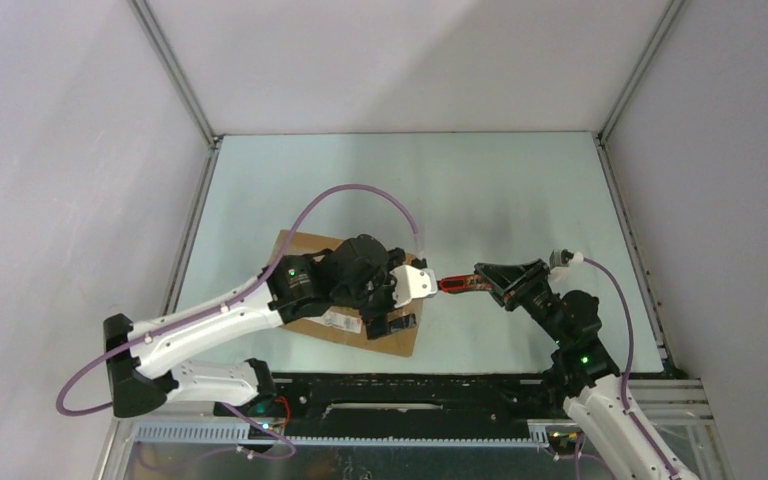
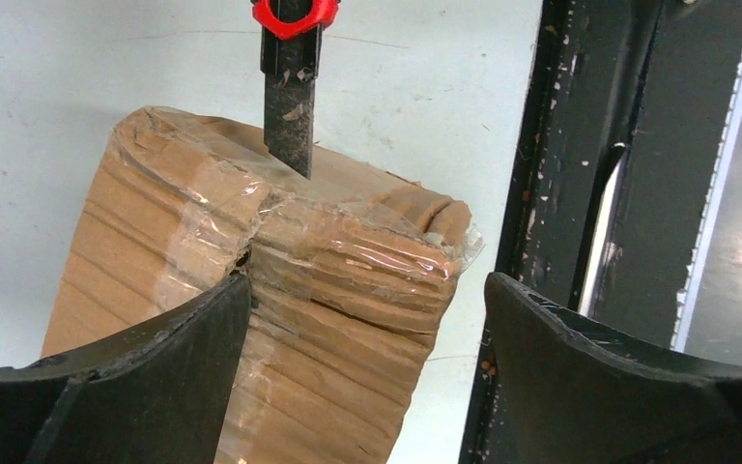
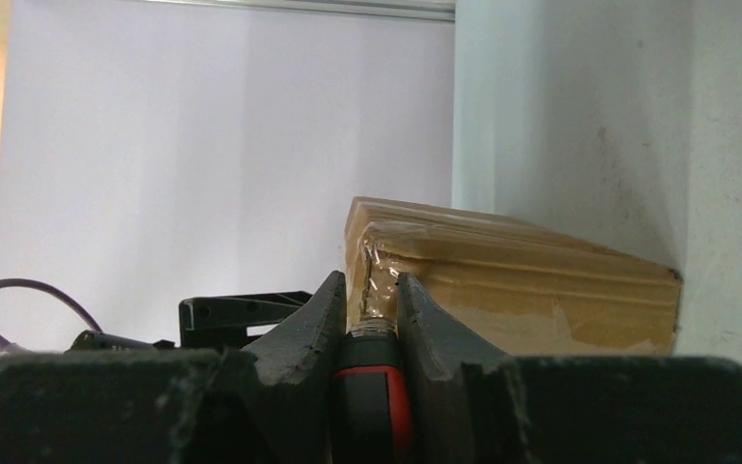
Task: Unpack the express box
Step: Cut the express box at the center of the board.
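We see the oblong brown corrugated cardboard express box [image 1: 397,340] lying flat on the pale grey-green table [image 1: 500,200], left of the middle and near the arms' bases, mostly hidden under the left arm in the top view; clear tape wraps its end [image 2: 328,290], and a ragged split shows in the tape at the flap seam.

The left gripper [image 1: 405,305] hangs low over that end with its fingers spread wide; in its own wrist view [image 2: 367,282] one black finger [image 2: 155,377] lies against the cardboard and the other [image 2: 618,377] stands off the box's side over the black rail [image 2: 580,145] at the table's near edge; it grasps nothing.

The right gripper [image 1: 480,283] reaches in from the right, its fingers [image 3: 314,329] pinched on the red-and-black utility knife [image 1: 452,284]; the handle [image 3: 372,387] sits between them, aimed at the box's taped corner [image 3: 522,280].

From the left wrist view the dark blade [image 2: 290,97] points down at the upper edge of the taped end; its tip seems to meet the tape, though we cannot tell whether it truly touches.
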You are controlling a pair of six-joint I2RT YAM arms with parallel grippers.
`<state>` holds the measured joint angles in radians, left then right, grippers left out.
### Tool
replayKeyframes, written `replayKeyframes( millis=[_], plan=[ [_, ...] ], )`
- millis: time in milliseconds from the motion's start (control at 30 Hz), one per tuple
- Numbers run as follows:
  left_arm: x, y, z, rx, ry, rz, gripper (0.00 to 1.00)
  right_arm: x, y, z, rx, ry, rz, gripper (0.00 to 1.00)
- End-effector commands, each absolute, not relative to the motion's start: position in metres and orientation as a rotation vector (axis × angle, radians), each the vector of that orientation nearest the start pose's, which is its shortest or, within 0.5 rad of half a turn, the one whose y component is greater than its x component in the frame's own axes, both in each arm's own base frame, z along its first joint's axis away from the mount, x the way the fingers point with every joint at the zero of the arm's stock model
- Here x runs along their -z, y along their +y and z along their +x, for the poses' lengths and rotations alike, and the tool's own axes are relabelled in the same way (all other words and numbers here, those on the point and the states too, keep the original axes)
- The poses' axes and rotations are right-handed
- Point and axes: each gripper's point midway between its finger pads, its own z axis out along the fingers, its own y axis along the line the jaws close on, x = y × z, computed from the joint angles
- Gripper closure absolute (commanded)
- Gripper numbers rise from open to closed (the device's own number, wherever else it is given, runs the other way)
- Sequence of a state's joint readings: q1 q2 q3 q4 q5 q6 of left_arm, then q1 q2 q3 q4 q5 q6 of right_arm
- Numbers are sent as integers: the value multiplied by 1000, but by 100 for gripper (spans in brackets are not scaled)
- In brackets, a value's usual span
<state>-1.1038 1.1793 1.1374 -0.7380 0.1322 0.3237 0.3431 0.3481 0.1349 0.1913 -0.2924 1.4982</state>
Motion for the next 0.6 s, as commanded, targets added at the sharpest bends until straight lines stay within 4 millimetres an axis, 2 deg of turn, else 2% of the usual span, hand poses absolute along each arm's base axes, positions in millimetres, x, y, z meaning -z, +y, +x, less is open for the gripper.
replayKeyframes(
  millis=[0, 233, 400, 567],
  plan=[
    [-186, -289, 136, 502, 1772, 1665, 10, -227, 172, 207, -1679, 1605, 747, 100],
    [-187, -294, 134, 522, 1759, 1673, 38, -221, 163, 215, -1637, 1583, 852, 100],
    [-182, -292, 132, 512, 1765, 1686, 50, -219, 155, 222, -1590, 1552, 922, 100],
    [-180, -291, 130, 499, 1749, 1698, 60, -223, 161, 225, -1612, 1555, 907, 100]
  ],
)
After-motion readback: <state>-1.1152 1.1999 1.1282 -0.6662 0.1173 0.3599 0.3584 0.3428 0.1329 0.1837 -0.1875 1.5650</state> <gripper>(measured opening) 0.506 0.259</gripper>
